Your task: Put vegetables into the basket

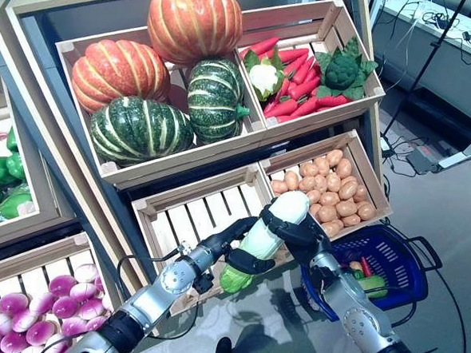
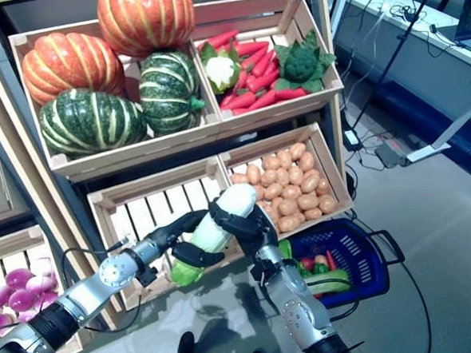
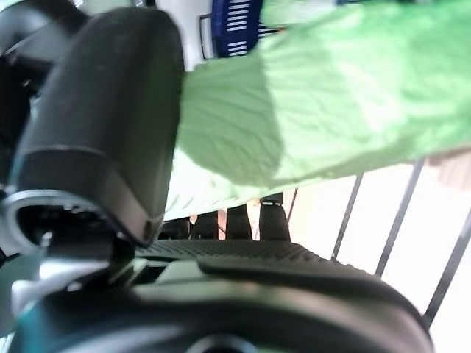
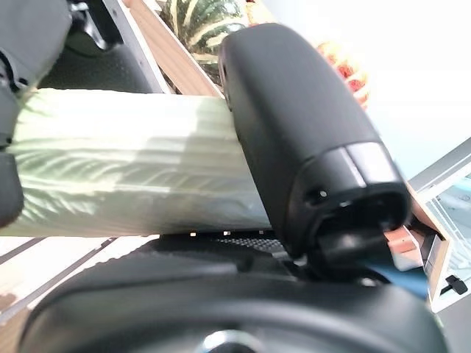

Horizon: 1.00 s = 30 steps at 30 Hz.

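A long pale green and white cabbage (image 1: 265, 234) is held in front of the stand's lower crate, tilted with its white end up. My left hand (image 1: 246, 259) is curled round its green lower part; the thumb (image 3: 103, 118) lies over the leaves (image 3: 316, 103). My right hand (image 1: 296, 228) is curled round its upper part; the thumb (image 4: 309, 140) wraps the ribbed stalk (image 4: 125, 169). The blue basket (image 1: 402, 267) stands on the floor to the right of the hands, with a green cucumber-like vegetable (image 1: 373, 284) and small red and green pieces inside.
The wooden stand (image 1: 246, 137) with slatted crates rises right behind the hands. The empty slatted crate (image 1: 193, 214) is behind the cabbage. A desk and cables (image 1: 435, 45) stand at the far right. Grey floor (image 1: 456, 230) lies around the basket.
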{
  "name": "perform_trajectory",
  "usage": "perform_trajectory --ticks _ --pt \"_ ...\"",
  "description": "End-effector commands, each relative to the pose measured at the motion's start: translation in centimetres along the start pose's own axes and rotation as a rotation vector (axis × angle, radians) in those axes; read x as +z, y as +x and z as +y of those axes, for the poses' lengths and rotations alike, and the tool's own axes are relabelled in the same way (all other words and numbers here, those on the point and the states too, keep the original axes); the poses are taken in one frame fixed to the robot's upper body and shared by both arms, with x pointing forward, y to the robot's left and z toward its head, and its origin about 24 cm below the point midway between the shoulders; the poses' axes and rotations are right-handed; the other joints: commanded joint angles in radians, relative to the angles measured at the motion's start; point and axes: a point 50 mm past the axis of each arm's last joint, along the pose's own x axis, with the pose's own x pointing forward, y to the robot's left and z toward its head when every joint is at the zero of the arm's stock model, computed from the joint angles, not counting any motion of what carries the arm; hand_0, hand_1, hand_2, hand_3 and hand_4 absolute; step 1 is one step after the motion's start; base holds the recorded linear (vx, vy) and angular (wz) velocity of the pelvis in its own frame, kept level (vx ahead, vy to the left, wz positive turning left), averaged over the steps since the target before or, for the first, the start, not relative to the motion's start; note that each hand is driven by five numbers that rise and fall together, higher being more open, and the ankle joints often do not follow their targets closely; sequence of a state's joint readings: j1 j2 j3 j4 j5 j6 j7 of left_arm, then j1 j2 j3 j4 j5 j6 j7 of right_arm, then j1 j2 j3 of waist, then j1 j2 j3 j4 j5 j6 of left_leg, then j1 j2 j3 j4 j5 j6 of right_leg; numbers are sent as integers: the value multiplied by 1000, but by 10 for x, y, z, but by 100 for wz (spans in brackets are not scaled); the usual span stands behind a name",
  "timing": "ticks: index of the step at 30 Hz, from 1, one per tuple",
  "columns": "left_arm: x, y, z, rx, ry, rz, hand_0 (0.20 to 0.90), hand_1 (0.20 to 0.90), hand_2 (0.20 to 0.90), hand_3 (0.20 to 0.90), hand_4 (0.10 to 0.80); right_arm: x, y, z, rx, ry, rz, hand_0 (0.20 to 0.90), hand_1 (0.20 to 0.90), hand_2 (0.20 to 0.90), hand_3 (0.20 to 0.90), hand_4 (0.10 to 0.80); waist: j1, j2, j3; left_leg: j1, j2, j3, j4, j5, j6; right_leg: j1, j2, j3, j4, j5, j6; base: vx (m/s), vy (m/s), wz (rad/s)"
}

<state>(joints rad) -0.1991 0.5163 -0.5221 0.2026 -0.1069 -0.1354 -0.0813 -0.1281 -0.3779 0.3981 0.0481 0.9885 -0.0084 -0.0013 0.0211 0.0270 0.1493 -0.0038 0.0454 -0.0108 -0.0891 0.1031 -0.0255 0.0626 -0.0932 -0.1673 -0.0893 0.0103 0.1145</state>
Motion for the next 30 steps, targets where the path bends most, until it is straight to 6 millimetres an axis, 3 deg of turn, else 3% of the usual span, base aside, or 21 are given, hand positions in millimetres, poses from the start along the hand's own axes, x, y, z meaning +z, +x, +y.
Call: perform_trajectory --ticks 1,8,18,30 --pt "42 7 29 93 -36 -240 900 900 900 900 800 65 4 30 138 51 -371 300 300 300 300 400 10 -38 -58 30 -8 -6 2 -108 -5 -23 -44 10 2 38 10 0 0 0" --pt "49 -13 59 193 -219 -330 900 900 900 900 800 86 -11 0 41 112 -472 300 300 300 300 400 10 -35 -39 24 -1 1 2 -106 -3 -33 -35 14 16 29 -1 -3 1 -1" --pt "56 -28 77 279 -331 -424 900 900 900 900 800 110 -34 -53 -231 200 -676 300 300 300 300 400 7 -36 -6 13 -4 -6 2 -107 -2 -42 -31 16 26 21 -9 -34 0 -4" --pt "68 -26 82 297 -438 -503 900 900 900 900 800 156 -62 -85 -640 -32 -911 300 300 300 300 400 2 -34 51 -28 0 -7 2 -88 -5 -83 -28 30 43 31 -11 -32 8 -2"
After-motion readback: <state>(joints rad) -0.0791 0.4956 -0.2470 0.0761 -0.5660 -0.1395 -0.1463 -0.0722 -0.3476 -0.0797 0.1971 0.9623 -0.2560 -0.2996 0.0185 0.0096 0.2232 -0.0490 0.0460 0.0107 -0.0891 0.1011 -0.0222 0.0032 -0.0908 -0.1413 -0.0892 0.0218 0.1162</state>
